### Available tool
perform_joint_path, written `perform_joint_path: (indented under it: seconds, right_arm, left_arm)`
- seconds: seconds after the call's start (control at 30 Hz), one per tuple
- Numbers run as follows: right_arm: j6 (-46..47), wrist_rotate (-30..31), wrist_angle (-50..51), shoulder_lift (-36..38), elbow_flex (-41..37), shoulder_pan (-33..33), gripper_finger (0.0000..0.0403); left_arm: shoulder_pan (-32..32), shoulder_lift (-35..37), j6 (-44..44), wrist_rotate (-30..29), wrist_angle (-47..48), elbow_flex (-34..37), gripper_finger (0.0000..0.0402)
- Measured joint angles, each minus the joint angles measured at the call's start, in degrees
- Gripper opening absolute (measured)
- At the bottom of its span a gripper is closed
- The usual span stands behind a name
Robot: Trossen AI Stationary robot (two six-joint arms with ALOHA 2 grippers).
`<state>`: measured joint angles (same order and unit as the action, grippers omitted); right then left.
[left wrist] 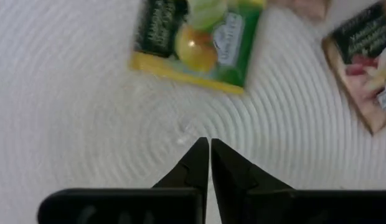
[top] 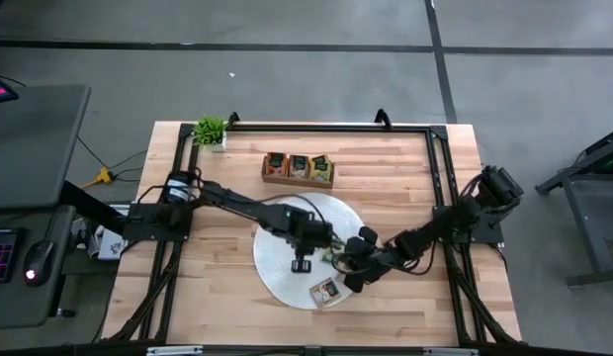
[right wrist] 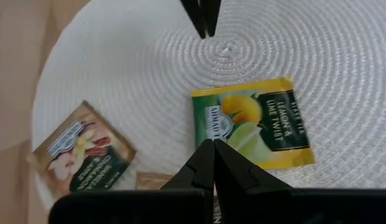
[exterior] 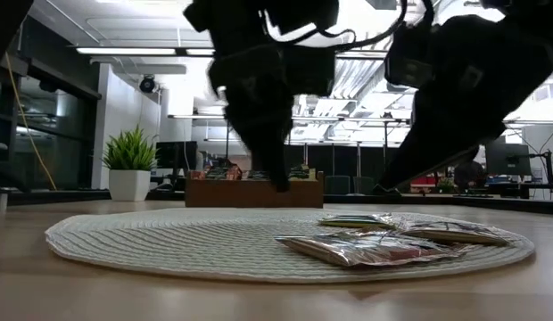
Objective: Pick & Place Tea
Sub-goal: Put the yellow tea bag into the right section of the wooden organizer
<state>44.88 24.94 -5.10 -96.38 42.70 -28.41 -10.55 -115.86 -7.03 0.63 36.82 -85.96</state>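
Three tea packets lie flat on the round white mat (top: 277, 247). One is a green-and-yellow packet (right wrist: 252, 121) (left wrist: 193, 37), the other two are brown, one (right wrist: 84, 149) (top: 326, 290) of them near the mat's near edge. My left gripper (left wrist: 208, 146) (top: 303, 264) is shut and points down over the middle of the mat, beside the green packet. My right gripper (right wrist: 213, 144) (top: 344, 267) is shut and slants down from the right, its tips at the green packet's near edge. In the low view the packets (exterior: 366, 248) lie between both dark arms. My right gripper has its shut tips over the near edge (right wrist: 208, 134) of the green-and-yellow packet, slanting down from the table's right. I cannot tell whether they touch it. The packet lies flat on the mat.
A brown wooden tray (top: 299, 168) with packets in its compartments stands beyond the mat's far side. A small potted plant (top: 211, 131) is at the far left corner. A black frame (top: 316, 127) runs along the table's edges. Bare wood lies left of the mat.
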Motion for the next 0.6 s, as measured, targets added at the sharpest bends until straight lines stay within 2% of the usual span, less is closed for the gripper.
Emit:
perform_joint_path:
  seconds: [0.2,0.43,0.6]
  right_arm:
    - [0.9,0.0,0.4,0.0,0.0,1.3,0.0000]
    - [1.6,1.2,-0.8,-1.0,0.0,1.1,0.0000]
    - [4.1,4.1,-1.3,-1.5,0.0,0.3,0.0000]
  left_arm:
    - [4.9,0.9,7.5,3.7,-0.9,-0.1,0.0014]
    - [10.5,1.5,17.9,12.9,-0.6,-0.1,0.0014]
    - [13.3,1.5,24.3,19.5,-0.4,-0.2,0.0014]
